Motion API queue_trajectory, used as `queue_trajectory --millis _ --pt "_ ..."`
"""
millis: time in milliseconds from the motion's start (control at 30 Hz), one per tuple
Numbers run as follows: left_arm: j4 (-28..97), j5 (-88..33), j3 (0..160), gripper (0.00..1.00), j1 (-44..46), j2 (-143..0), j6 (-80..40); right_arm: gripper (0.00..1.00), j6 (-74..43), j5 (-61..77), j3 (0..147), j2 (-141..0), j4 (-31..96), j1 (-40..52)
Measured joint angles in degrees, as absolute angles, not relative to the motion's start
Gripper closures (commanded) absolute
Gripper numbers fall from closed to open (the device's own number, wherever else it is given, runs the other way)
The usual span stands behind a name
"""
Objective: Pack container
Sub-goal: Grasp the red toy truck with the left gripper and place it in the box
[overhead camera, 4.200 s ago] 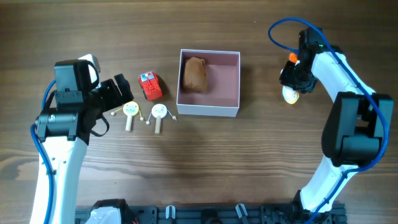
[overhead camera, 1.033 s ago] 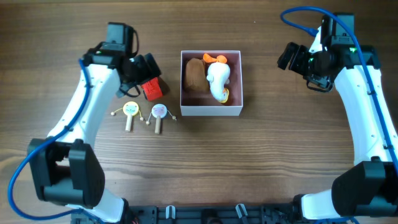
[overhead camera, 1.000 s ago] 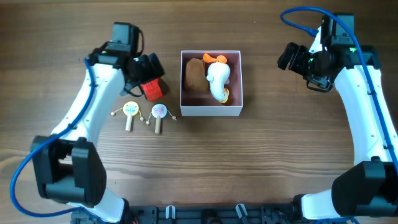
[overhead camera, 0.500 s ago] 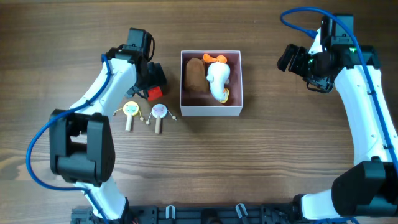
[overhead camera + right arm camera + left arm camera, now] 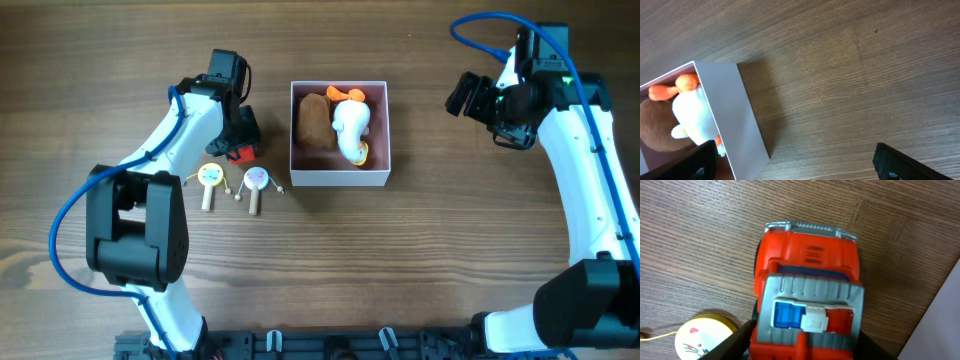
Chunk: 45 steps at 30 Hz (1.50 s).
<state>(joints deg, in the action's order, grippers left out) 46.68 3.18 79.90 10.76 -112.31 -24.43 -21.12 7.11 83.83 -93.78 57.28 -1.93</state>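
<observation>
Dark-brown wood-grain bench (image 5: 400, 270) seen from above, a white-and-black arm at each side. At left, left tool (image 5: 241, 137) directly over a small red plastic toy truck (image 5: 807, 280) with grey grille and blue window, one dark finger (image 5: 742, 336) close against each flank; impossible to tell whether clenched on it or merely bracketing it. Truck resting on the bench, just left of the container. Lower in the overhead view, two small round rattle-drum toys with painted faces on pale sticks, one yellow (image 5: 210, 177), one pinkish-white (image 5: 256, 179), side by side. At centre, square shallow white-walled container (image 5: 338, 179) with dusty-pink inside, holding a brown plush lump (image 5: 313, 118) at left and a white plush duck (image 5: 351, 128) with orange bill at right, touching. At far right, right tool (image 5: 465, 95) well apart from the container, jaws spread wide, gripping nothing.
</observation>
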Motion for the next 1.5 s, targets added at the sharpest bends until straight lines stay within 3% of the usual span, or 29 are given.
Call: queue_trajectory --millis 267,533,767,967,1167,1500 --pt "46.5 3.0 80.1 0.65 10.8 -112.3 -21.7 0.03 -21.1 7.1 83.8 -93.8 57.8 -1.9" --pt "47.0 0.4 80.1 0.72 10.8 -107.8 -18.4 0.03 -21.1 7.1 83.8 -93.8 57.9 -1.9" --pt "46.9 -4.4 80.1 0.96 13.3 -92.8 -10.0 0.03 -21.1 7.1 83.8 -93.8 57.9 -1.9" --pt "45.2 -6.3 80.4 0.96 24.2 -85.6 3.8 0.03 -21.1 7.1 83.8 -93.8 57.9 -1.9" --pt "44.9 -7.1 80.6 0.96 33.3 -89.2 22.8 0.03 -21.1 7.1 83.8 -93.8 57.9 -1.9" --pt "39.2 -7.2 80.5 0.96 34.8 -103.8 41.3 0.04 -21.1 7.1 83.8 -93.8 57.9 -1.9"
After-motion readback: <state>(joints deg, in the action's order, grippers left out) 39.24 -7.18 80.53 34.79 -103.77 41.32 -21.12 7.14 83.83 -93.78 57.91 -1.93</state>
